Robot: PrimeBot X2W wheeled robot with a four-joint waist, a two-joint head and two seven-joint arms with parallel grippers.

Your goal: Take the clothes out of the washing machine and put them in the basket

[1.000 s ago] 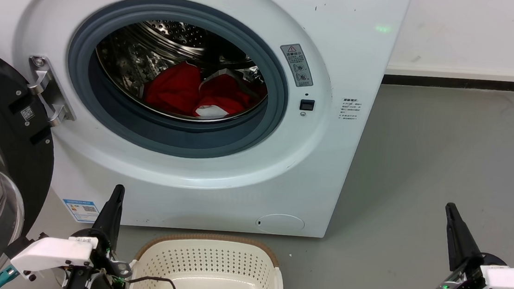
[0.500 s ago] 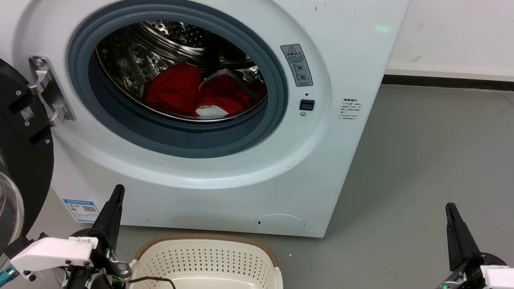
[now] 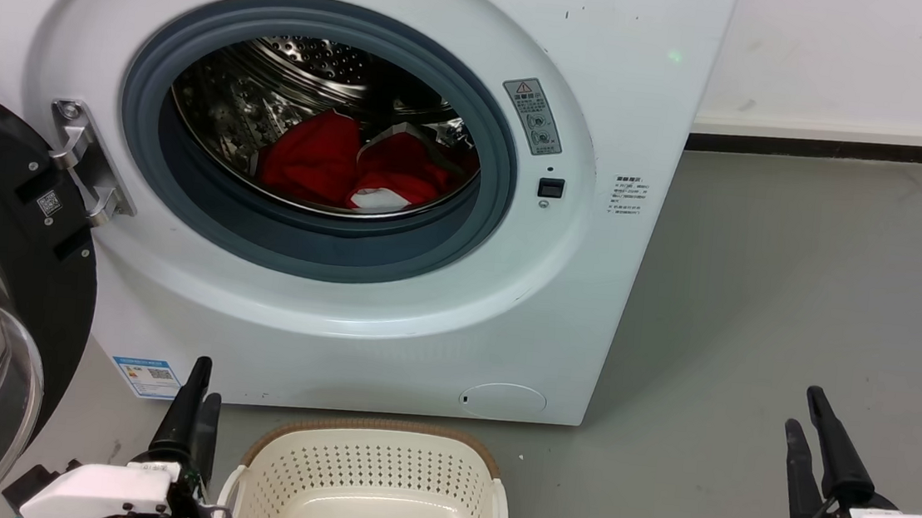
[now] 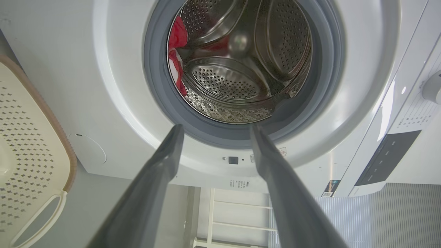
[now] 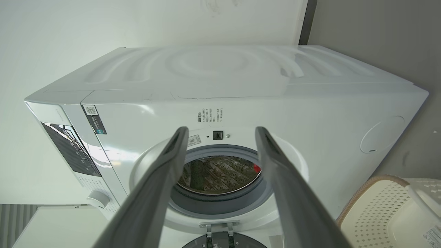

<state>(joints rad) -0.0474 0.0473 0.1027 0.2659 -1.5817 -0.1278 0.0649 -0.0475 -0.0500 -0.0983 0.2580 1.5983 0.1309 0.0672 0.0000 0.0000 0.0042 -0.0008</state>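
The red clothes point(image 3: 352, 168) lie all inside the drum point(image 3: 312, 58) of the washing machine point(image 3: 589, 320), well ahead of both my jaws, so I judge nothing is taken out yet. The basket point(image 3: 376, 464), between my left gripper point(image 3: 204, 383) and right gripper point(image 3: 803, 410), shows no garment. Both jaws stand open, holding nothing. The door seal point(image 3: 328, 249) hides the lower heap; the basket's near half is cut off.

Your head camera looks down, close on the washing machine point(image 3: 574, 302) front, with the basket point(image 3: 371, 426) just below. Both wrist cameras, rolled sideways, face that same porthole point(image 4: 155, 75), each catching the basket's edge.
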